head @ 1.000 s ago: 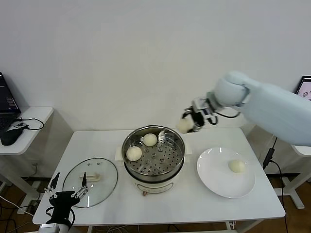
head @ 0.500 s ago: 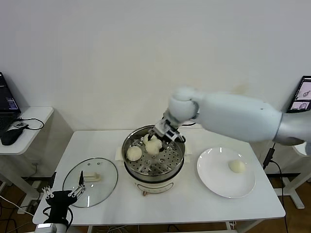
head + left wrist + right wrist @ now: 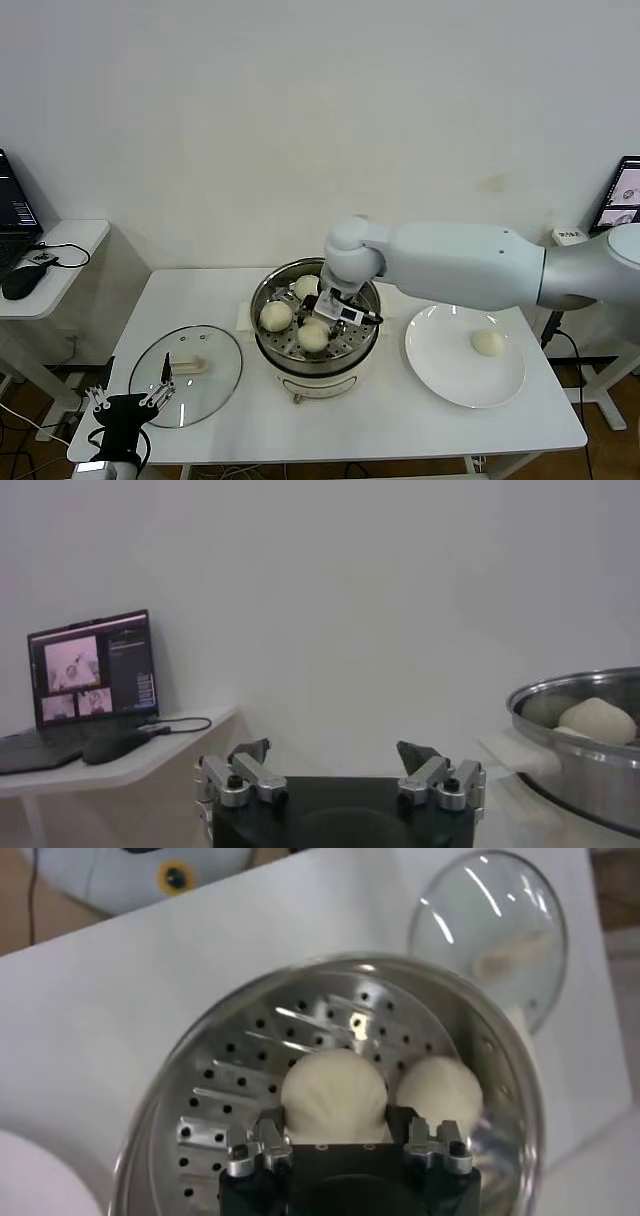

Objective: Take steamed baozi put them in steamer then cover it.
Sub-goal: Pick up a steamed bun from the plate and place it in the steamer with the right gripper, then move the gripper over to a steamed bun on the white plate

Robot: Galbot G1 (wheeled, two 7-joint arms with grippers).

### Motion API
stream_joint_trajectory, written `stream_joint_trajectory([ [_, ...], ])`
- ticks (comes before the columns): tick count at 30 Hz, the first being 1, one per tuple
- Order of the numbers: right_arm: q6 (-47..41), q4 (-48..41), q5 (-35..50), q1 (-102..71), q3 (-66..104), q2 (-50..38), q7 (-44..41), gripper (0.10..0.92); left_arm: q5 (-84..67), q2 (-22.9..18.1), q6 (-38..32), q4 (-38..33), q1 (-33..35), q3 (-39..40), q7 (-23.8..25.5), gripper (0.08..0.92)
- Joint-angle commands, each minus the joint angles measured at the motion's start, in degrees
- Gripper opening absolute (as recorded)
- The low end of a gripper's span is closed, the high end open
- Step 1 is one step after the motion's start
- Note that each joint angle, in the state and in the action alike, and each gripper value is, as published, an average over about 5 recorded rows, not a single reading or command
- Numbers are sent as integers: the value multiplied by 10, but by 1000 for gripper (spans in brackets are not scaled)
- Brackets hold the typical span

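Note:
The steamer (image 3: 316, 362) stands mid-table with three baozi on its perforated tray. My right gripper (image 3: 318, 326) is down inside it, opening around one baozi (image 3: 312, 338) that sits at the tray's near side. In the right wrist view the fingers flank this baozi (image 3: 333, 1091), with another baozi (image 3: 440, 1091) beside it. Two more baozi lie at the tray's left (image 3: 275, 316) and back (image 3: 307, 288). A fourth baozi (image 3: 487, 343) lies on the white plate (image 3: 440, 375). The glass cover (image 3: 215, 385) lies flat left of the steamer. My left gripper (image 3: 130, 403) is open and empty at the front left corner.
A side table with a laptop and mouse (image 3: 20, 282) stands at the left. In the left wrist view the steamer's rim (image 3: 580, 770) shows at the right with a baozi (image 3: 597, 720) inside. The right arm (image 3: 460, 265) spans over the table's right back.
My right gripper carried the baozi from above the steamer's back right rim down to the near side of the tray. The left gripper stayed put.

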Motion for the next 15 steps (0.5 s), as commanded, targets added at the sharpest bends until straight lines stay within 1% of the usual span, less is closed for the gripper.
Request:
stream_joint_trajectory([
  [1, 28, 16, -32, -8, -11, 5, 1, 656, 1, 0, -1, 1, 1, 1, 0, 823],
  [7, 28, 10, -26, 0, 2, -2, 9, 780, 1, 0, -1, -1, -1, 3, 0, 823],
  [9, 27, 4, -19, 9, 11, -9, 10, 809, 1, 1, -1, -2, -1, 3, 0, 823],
  [15, 12, -27, 22, 53, 60, -53, 11, 822, 1, 11, 0, -1, -2, -4, 1, 823],
])
